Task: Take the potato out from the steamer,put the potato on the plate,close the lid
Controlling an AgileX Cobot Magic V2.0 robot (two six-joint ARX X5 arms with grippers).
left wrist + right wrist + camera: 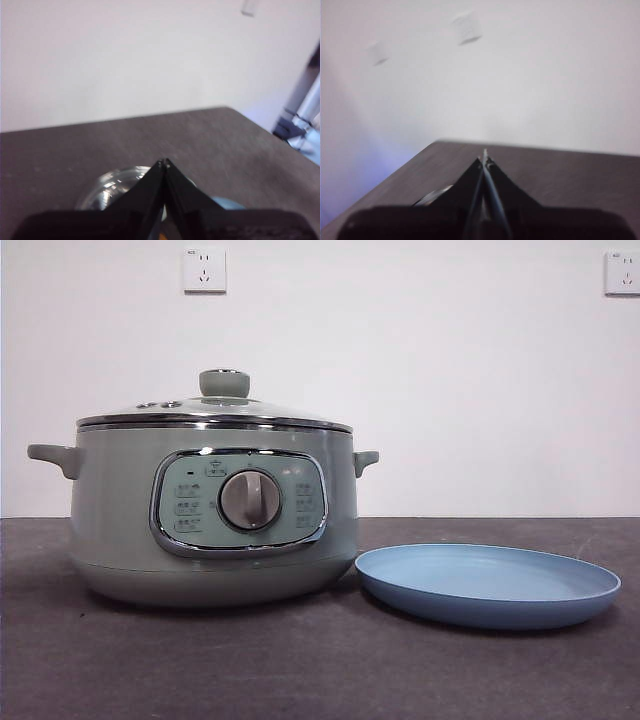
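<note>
on the dark table (300,670), the steamer (215,520) is found with the lid (215,412) seated flat on its rim, and the plate (488,585) is set just beside it, bare and nearly touching the base. the potato is not seen in any view; it is judged to be inside the steamer, but this cannot be confirmed through the glass from table height.

neither arm is seen in the front view. the left gripper (164,163) is held above the table with its jaws pressed together and nothing between them; part of the lid's glass and a sliver of the plate are glimpsed below it. the right gripper (484,156) is likewise closed and empty, clear of all task items.

the step in hand is judged to be removal of the lid, not yet begun. for a sound lift, the jaws should be opened before descent, centred over the knob (224,383), closed squarely on it, and the lid raised straight up, then set down where the plate and the steamer mouth are left free.

both wrist views are blurred. the steamer's interior and the far side of the lid are hidden. a curved pale edge beside the right gripper cannot be identified with certainty.
</note>
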